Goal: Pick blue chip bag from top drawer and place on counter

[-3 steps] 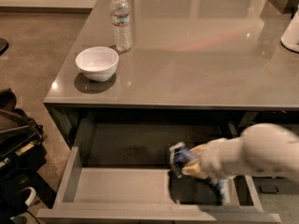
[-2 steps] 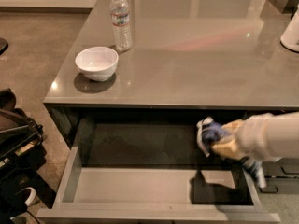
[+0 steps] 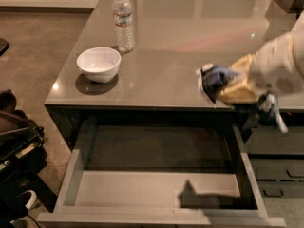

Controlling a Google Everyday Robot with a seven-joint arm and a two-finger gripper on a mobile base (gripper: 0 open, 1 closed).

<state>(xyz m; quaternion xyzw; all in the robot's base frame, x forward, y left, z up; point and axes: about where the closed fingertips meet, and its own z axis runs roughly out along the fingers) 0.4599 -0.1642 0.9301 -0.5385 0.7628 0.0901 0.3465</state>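
The blue chip bag (image 3: 213, 79), crinkled navy with a pale panel, hangs in the air over the front edge of the grey-brown counter (image 3: 190, 37), right of the middle. My gripper (image 3: 227, 88) reaches in from the right on a white arm and is shut on the bag. The top drawer (image 3: 142, 190) is pulled wide open below. Its flat grey bottom holds nothing but the arm's shadow at the right. The tan fingers are in view, closed on the bag.
A white bowl (image 3: 99, 63) and a clear water bottle (image 3: 123, 20) stand on the counter's left part. Narrower dark drawers with handles (image 3: 278, 170) sit at the lower right. A black bag (image 3: 16, 146) lies on the floor at the left.
My gripper has lifted the blue chip bag up out of the drawer's right side to above the counter's front edge. The drawer now lies empty.
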